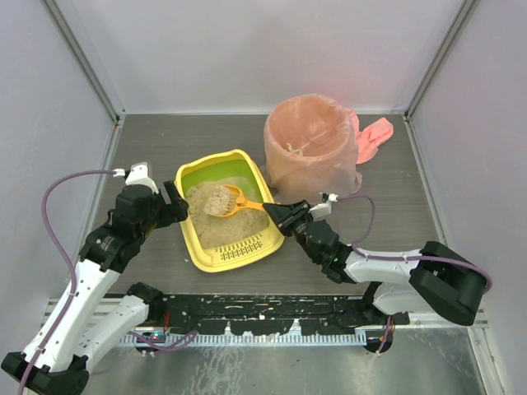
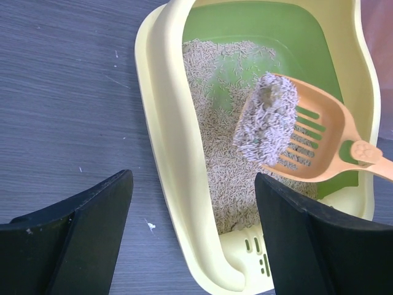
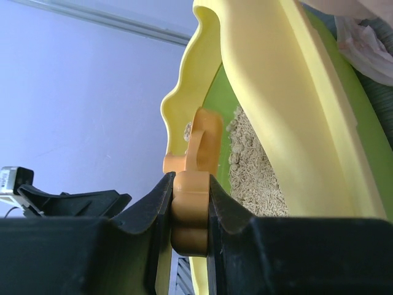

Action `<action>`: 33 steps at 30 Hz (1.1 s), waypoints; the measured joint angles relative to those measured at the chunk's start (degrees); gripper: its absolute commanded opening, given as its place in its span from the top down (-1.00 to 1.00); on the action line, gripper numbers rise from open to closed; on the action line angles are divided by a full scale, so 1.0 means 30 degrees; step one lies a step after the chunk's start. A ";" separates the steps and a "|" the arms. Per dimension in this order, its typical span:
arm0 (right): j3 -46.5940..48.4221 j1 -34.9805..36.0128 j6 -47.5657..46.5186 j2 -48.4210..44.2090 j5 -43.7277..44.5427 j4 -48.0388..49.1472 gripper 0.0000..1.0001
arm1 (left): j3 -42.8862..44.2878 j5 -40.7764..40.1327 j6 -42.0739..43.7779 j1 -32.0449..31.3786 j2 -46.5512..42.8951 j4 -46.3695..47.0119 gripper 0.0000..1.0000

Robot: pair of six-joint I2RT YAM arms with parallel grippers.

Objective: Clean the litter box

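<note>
The yellow litter box with a green inner wall and beige litter sits mid-table, its slotted ledge nearest me. My right gripper is shut on the handle of the orange slotted scoop, which holds a clump of litter above the box. The scoop and the box rim show in the left wrist view; the scoop handle is pinched between my right fingers, next to the box wall. My left gripper is open at the box's left rim, both fingers outside it.
A round bin lined with a pink bag stands behind and right of the box, with some litter inside. A pink cloth-like piece lies to its right. Grey walls enclose the table on three sides.
</note>
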 measured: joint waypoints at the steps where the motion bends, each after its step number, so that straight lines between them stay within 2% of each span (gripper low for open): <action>1: -0.0233 -0.0080 0.0051 -0.0146 -0.0044 0.0306 0.99 | 0.0000 -0.0022 0.0000 0.0000 -0.0007 -0.0051 -0.63; 7: -0.1647 -0.1107 0.1042 -0.0146 -0.0911 0.2936 0.99 | 0.0000 -0.0219 -0.0022 0.0000 -0.0415 -0.0262 -0.63; 12: -0.2528 -0.2244 0.2339 0.1603 -0.2127 0.6331 0.99 | 0.0000 -0.0328 -0.0080 0.0000 -0.0699 -0.0299 -0.63; 18: -0.2630 -0.2769 0.3016 0.2601 -0.3351 0.8291 0.99 | 0.0000 -0.0357 -0.0087 0.0000 -0.0685 -0.0386 -0.62; 33: -0.2608 -0.3555 0.2681 0.0736 -0.4430 0.7461 0.99 | -0.0015 -0.0510 -0.0291 0.0000 -0.0670 -0.0532 -0.61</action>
